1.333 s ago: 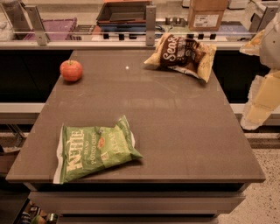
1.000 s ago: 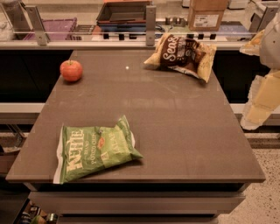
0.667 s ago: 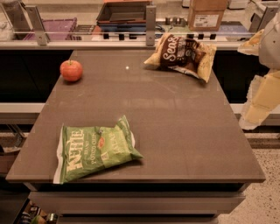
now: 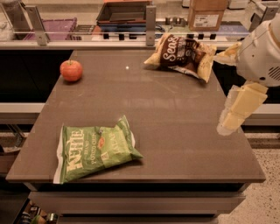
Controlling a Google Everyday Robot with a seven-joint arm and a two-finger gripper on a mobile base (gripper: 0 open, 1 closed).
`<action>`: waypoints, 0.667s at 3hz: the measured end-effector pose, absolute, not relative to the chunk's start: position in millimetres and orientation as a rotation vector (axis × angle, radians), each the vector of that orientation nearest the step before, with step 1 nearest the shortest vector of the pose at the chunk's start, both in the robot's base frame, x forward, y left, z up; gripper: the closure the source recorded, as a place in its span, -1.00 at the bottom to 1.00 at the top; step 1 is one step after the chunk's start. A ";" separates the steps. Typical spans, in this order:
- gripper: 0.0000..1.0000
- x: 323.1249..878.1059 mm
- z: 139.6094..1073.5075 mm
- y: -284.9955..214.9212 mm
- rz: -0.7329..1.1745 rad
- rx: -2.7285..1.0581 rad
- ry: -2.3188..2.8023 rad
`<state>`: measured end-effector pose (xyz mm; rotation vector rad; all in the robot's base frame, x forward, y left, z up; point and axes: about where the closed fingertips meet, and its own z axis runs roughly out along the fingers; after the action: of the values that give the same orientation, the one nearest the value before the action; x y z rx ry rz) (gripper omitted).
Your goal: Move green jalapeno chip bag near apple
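Note:
The green jalapeno chip bag [image 4: 96,149] lies flat near the front left corner of the brown table [image 4: 175,118], its white "Kettle" lettering facing up. The apple [image 4: 71,70], small and red-orange, sits at the table's back left, well apart from the bag. My gripper [image 4: 238,105], white arm with pale yellow parts, hangs off the table's right edge at mid depth, far from both and holding nothing that I can see.
A brown-and-yellow chip bag [image 4: 183,53] lies at the back right of the table. Behind the table runs a counter with a rail, a purple bin [image 4: 54,27], a dark tray [image 4: 124,13] and a cardboard box [image 4: 206,13]. Floor shows at the lower right.
My arm has come a little further into view from the right, toward the table's edge. The bags and the apple have not moved.

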<state>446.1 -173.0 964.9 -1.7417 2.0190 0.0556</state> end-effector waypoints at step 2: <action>-1.00 451.2 931.0 -113.7 0.189 -1.797 1.894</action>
<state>451.2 -113.7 931.0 -1.7966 1.8942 0.1888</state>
